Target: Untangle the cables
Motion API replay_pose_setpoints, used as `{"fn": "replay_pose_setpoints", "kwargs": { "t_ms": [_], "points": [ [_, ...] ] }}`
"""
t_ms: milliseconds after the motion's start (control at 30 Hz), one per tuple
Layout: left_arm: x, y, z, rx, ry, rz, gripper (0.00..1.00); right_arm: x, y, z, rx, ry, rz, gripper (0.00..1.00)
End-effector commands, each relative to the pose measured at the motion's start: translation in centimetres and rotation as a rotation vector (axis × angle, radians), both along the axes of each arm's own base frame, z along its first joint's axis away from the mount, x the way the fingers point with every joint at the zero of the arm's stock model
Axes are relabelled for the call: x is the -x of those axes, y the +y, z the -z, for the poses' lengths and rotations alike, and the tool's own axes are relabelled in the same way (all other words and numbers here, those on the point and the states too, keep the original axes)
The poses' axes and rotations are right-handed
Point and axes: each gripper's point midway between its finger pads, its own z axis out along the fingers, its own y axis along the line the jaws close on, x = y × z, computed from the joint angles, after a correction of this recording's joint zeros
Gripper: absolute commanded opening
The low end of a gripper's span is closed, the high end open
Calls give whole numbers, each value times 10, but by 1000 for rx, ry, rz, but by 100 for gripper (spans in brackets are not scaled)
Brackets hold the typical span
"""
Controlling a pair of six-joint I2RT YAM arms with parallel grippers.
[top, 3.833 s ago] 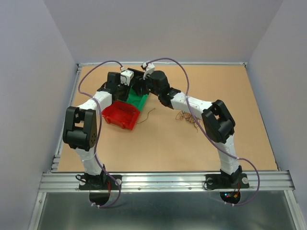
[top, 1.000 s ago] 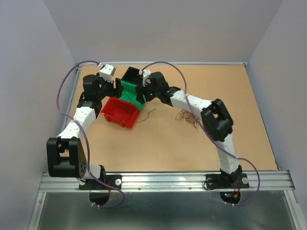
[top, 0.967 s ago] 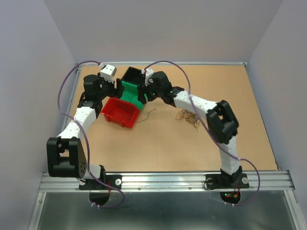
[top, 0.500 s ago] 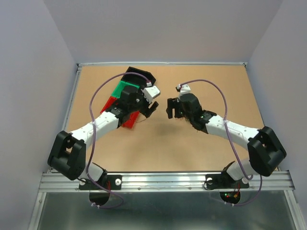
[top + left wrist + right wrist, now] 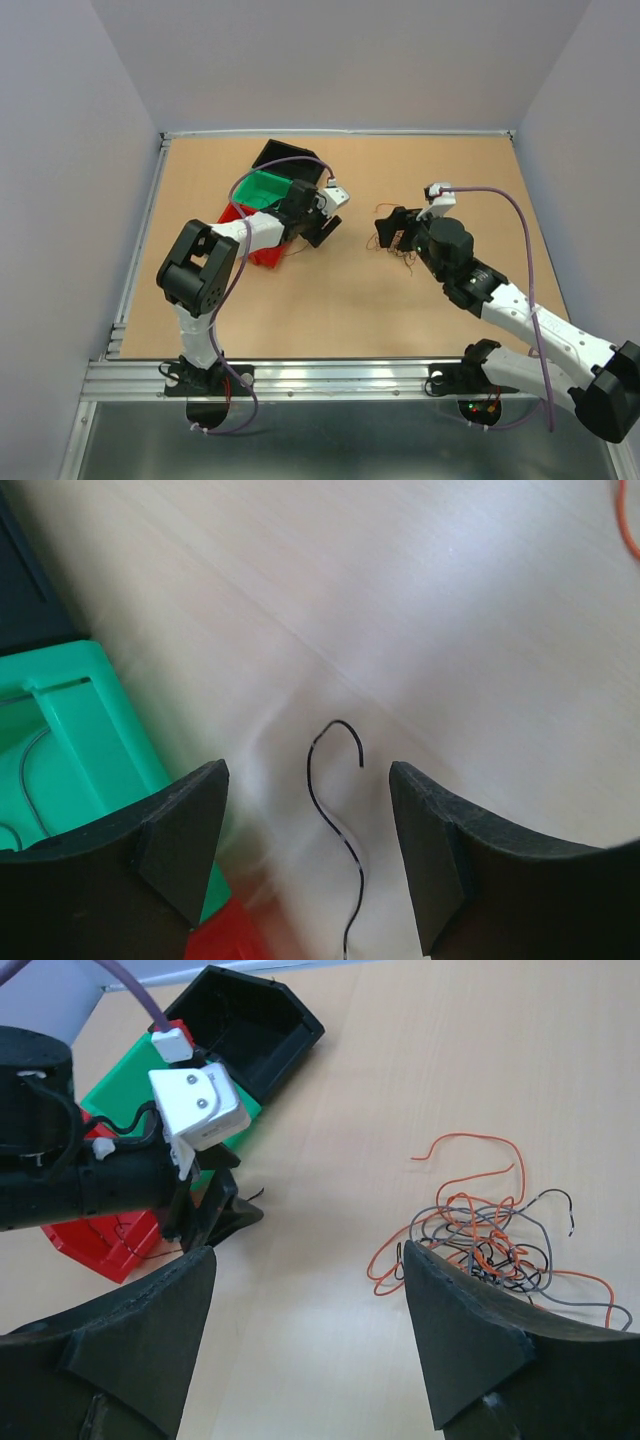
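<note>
The cables (image 5: 490, 1238) lie as a tangled bunch of thin orange, grey and black wires on the table, also seen in the top view as the cables (image 5: 404, 256). My right gripper (image 5: 308, 1255) hovers open just left of the bunch, and its right finger's tip overlaps the bunch's edge. It holds nothing. One loose black wire (image 5: 335, 790) lies curled on the table beside the red bin. My left gripper (image 5: 306, 770) stands open over it, a finger on either side. The top view shows the left gripper (image 5: 322, 228) and the right gripper (image 5: 392, 228) facing each other mid-table.
Three bins stand together at the back left: a black bin (image 5: 250, 1025), a green bin (image 5: 120, 1095) with thin wires inside, and a red bin (image 5: 105, 1240) holding a wire. The left arm reaches across the red bin (image 5: 250, 245). Bare table lies between the grippers.
Both grippers left the green bin. The left one swung down to the lone black wire by the red bin. The right one drew back to the tangled bunch.
</note>
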Motion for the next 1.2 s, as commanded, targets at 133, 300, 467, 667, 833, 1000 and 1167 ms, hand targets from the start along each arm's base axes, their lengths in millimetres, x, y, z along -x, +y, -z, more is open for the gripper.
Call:
{"fn": "replay_pose_setpoints", "kwargs": {
  "t_ms": [133, 300, 467, 667, 833, 1000, 1167],
  "points": [
    [-22, -19, -14, 27, -4, -4, 48, 6, -4, -10, -50, -41, 3, 80],
    [-27, -41, -14, 74, 50, 37, 45, 6, 3, -11, -56, -35, -27, 80],
    [-15, -44, 32, 9, 236, 39, 19, 9, 4, -11, -67, -33, -39, 79],
    [-4, -38, -18, 84, 138, 55, 0, 11, -1, -7, -65, -35, -23, 78],
    [21, -34, -96, 211, 31, 106, 0, 10, 0, -7, -61, -33, -29, 76],
    [32, -27, -104, 225, 9, 106, 26, 10, 6, -6, -62, -23, -52, 76],
    [36, -15, -58, 128, 65, 92, 80, 11, 7, -3, -59, -17, -58, 77]
  ]
}}
